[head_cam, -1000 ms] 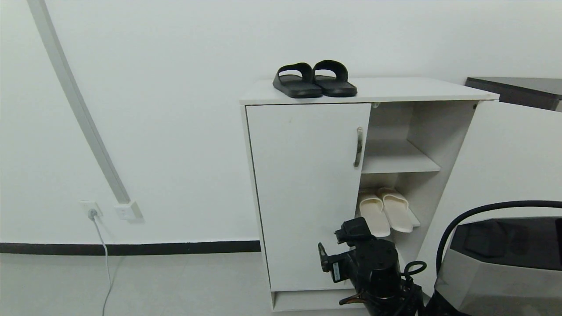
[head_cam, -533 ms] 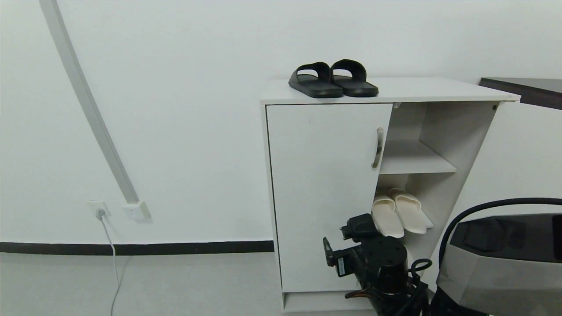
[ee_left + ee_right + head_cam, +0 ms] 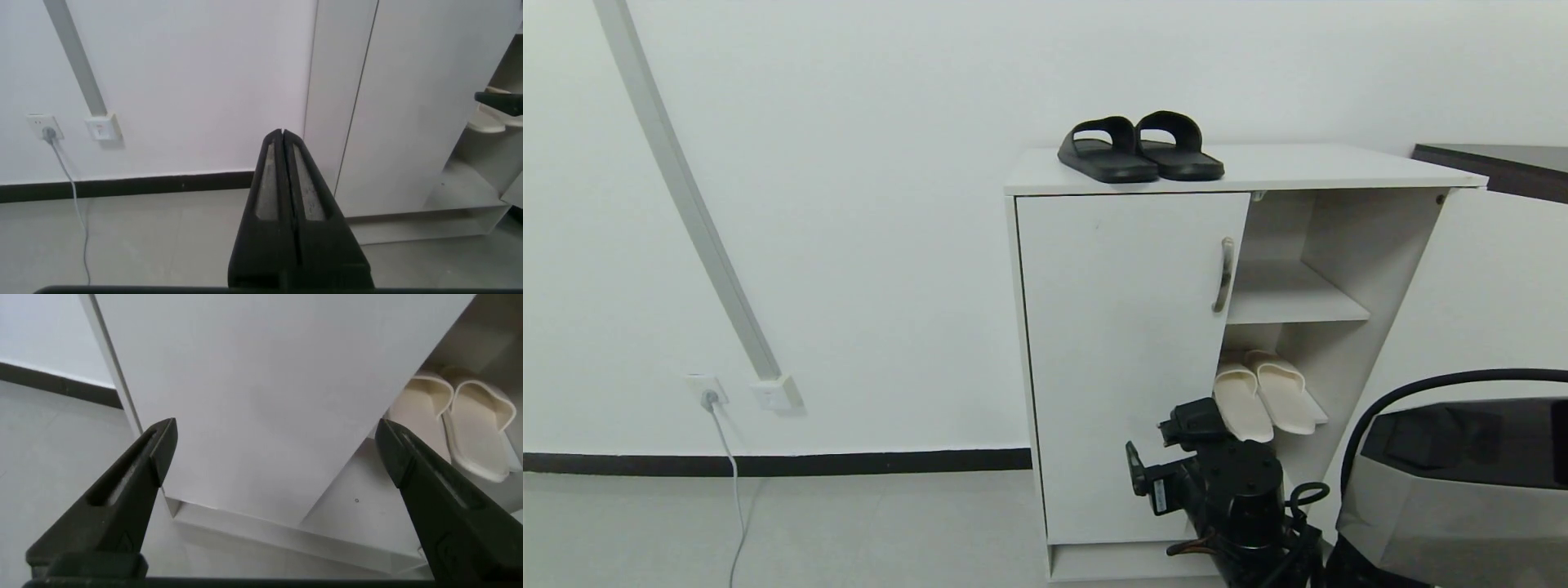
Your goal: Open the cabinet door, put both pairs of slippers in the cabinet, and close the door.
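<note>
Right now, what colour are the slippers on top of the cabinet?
Black slippers, on the white cabinet top; head view shows them best.

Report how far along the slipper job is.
Done: the right door stands open and the cream slippers lie inside the cabinet. In hand: nothing; the left gripper is shut and empty, the right gripper open, low before the cabinet. Left: the black slippers on the cabinet top go inside, then the door closes.
</note>
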Tool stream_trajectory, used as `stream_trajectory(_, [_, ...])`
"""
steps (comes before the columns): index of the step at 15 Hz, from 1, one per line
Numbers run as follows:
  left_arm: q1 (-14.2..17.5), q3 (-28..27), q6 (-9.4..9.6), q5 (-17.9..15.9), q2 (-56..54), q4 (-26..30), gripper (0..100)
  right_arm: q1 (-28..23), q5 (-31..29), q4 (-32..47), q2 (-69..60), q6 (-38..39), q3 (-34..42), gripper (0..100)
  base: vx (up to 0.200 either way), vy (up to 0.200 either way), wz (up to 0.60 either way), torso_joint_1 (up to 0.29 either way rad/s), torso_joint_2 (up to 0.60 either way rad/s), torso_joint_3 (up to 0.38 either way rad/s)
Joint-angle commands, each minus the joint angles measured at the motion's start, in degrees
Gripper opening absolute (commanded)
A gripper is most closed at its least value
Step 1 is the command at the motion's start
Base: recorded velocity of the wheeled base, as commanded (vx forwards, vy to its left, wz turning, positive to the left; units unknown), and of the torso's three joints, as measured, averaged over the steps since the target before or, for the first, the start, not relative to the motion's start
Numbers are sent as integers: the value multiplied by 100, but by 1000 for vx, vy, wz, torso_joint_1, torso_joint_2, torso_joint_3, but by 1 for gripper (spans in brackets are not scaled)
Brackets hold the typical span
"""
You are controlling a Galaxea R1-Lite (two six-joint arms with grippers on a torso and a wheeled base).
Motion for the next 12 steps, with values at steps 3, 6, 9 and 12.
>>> stream_trajectory(3, [0,1,2,0,7,3,0,-4,-1,-46,85,0,-8,100,0,0,0,0,0,0])
stream_trajectory(6, [0,1,2,0,7,3,0,-4,-1,-72,93,8,-8,100,0,0,0,0,0,0])
stream_trajectory(9, [0,1,2,9,7,3,0,-4,17,-125,102,0,1,100,0,0,0,0,0,0])
stream_trajectory(12, [0,1,2,9,7,3,0,-4,17,-125,102,0,-8,100,0,0,0,0,0,0])
